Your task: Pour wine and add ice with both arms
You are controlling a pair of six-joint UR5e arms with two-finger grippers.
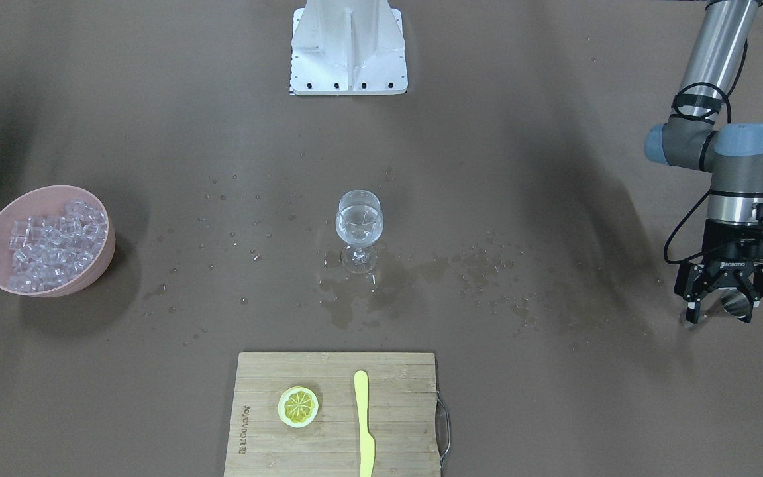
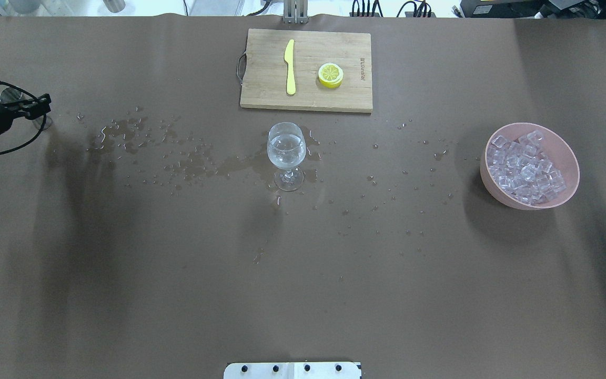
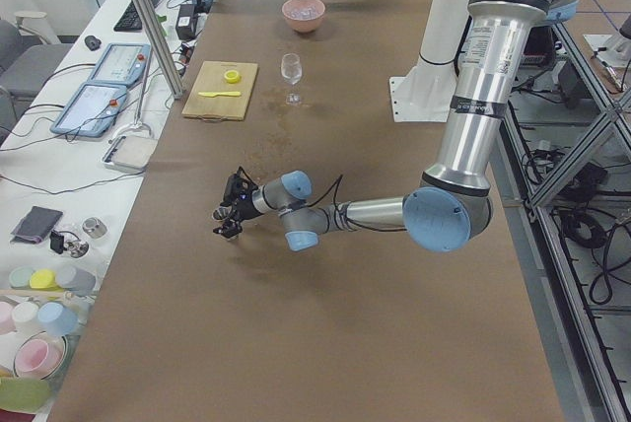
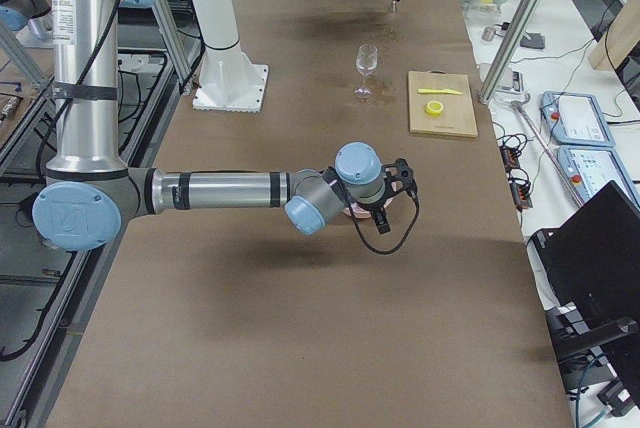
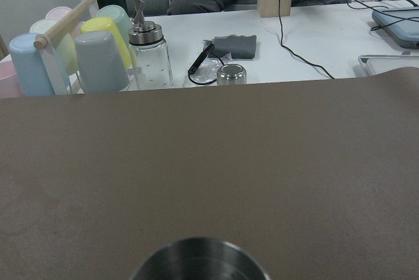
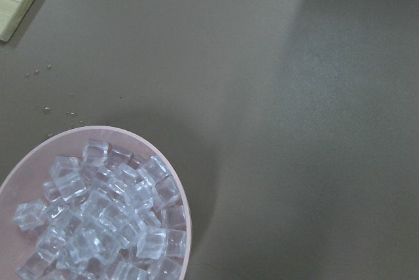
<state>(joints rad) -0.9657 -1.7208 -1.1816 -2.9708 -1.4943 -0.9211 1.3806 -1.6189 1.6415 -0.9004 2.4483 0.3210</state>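
**Left gripper spread round a steel cup, wine in the glass**

The left gripper [image 1: 719, 318] hangs low at the left end of the tabletop [image 1: 554, 165]. Its jaws are wide, with a steel cup [image 1: 731, 303] between them and a gap on one side. The right gripper [image 4: 398, 188] hovers near the pink bowl [image 1: 93, 275]; it is wide open. The ice [image 1: 50, 245] fills that bowl at the right end. The wine [image 1: 359, 218] sits in the stemmed glass [image 1: 359, 255] mid-tabletop, among spilled drops [image 1: 481, 265].
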